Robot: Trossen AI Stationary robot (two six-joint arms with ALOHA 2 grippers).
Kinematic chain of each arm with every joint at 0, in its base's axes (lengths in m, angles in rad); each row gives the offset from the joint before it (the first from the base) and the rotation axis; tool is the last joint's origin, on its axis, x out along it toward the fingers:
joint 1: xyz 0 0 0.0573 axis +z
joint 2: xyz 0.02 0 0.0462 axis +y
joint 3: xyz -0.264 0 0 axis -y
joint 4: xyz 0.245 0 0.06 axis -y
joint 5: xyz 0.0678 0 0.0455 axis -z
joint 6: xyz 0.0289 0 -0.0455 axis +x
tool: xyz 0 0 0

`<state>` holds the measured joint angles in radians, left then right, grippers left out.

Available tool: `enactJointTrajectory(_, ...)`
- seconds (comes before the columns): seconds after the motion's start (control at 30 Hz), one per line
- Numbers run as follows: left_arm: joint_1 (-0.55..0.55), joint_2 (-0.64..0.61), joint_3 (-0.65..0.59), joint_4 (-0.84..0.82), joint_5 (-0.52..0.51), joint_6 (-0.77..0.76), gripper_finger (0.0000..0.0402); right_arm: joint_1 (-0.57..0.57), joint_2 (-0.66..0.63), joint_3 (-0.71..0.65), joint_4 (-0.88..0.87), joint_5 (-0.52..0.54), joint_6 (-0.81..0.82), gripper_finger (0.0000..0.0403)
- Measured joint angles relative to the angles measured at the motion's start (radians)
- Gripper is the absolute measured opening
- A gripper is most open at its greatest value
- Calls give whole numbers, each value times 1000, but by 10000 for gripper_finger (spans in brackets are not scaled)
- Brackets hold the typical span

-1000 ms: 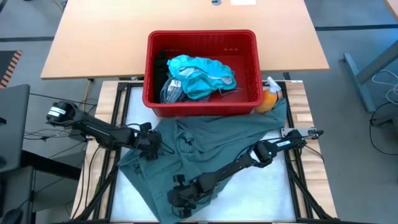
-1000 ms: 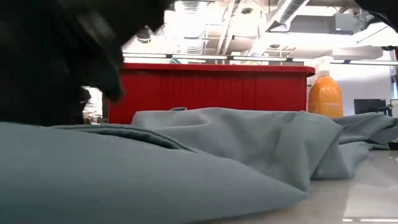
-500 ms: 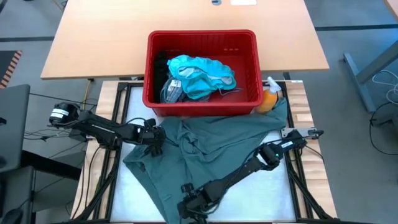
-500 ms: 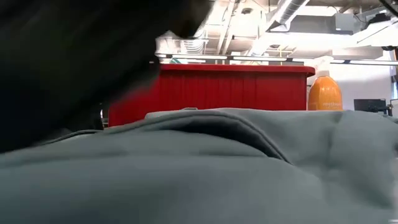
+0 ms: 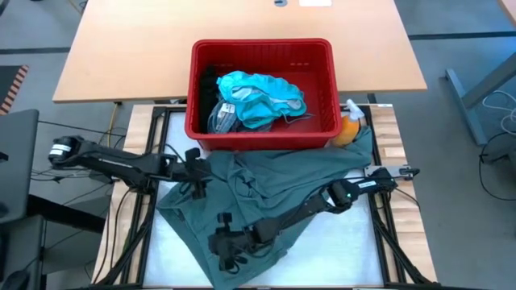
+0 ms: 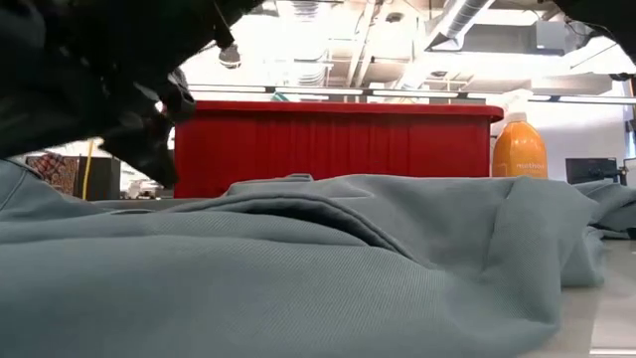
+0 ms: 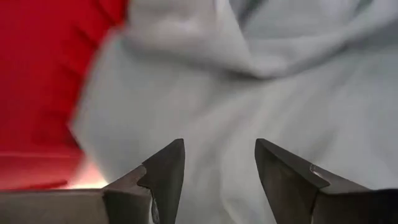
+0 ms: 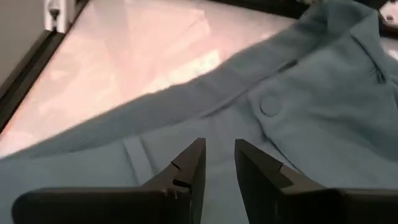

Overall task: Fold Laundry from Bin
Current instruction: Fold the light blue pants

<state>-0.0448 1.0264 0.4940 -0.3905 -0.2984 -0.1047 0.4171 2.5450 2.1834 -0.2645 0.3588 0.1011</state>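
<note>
A dull grey-green garment [image 5: 274,181] lies spread and rumpled on the white table top in front of the red bin [image 5: 262,138]. Its button [image 8: 269,106] and waistband face up. The bin holds teal laundry [image 5: 262,97], a striped cloth [image 5: 222,118] and a black piece [image 5: 210,84]. My left gripper [image 5: 197,177] hovers open over the garment's far left part, next to the bin's near left corner, and nothing sits between its fingers [image 7: 217,165]. My right gripper [image 5: 226,248] is over the garment's near part, its fingers a narrow gap apart [image 8: 219,158] with only cloth beyond them.
An orange spray bottle [image 5: 348,129] stands at the bin's near right corner, with the garment's far right corner beside it. A black frame [image 5: 385,234] borders the white work surface. Behind the bin lies a wooden table top [image 5: 145,48].
My left gripper has risen and drawn toward the bin's near left corner. My right gripper went toward the near edge, then came back toward the table's left and tipped up. The garment's near part has bunched into a higher mound in front of the low camera.
</note>
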Motion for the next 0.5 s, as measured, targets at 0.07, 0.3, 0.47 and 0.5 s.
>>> enactJointTrajectory(0.07,5,-32,-15,-55,-2,13,187,-3,-3,-1,10,-20,3,113)
enactJointTrajectory(0.3,49,33,-142,5,-3,-40,187,10,-2,-11,-8,-97,4,113)
enactJointTrajectory(0.47,74,133,-147,117,-66,-72,187,9,56,-19,21,-197,39,113)
enactJointTrajectory(0.5,74,140,-146,139,-63,-71,187,9,64,-19,30,-217,56,113)
